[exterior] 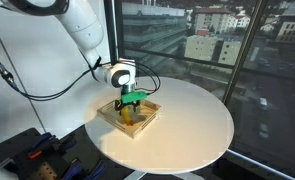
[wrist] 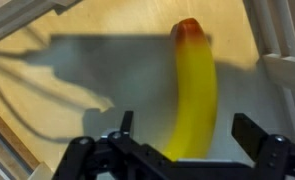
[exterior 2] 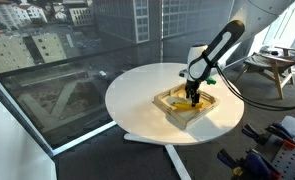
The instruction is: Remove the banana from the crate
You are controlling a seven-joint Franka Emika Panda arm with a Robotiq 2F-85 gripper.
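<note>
Wrist view: the gripper stands wide, one finger on each side of the banana, with no contact evident. The banana lies flat on the base of the crate, its reddish tip pointing away and one crate wall close alongside. In both exterior views the crate sits on a round white table, near the edge on the arm's side. The gripper hangs low over the crate and only partly hides the banana. Window glazing and city buildings stand behind the table.
</note>
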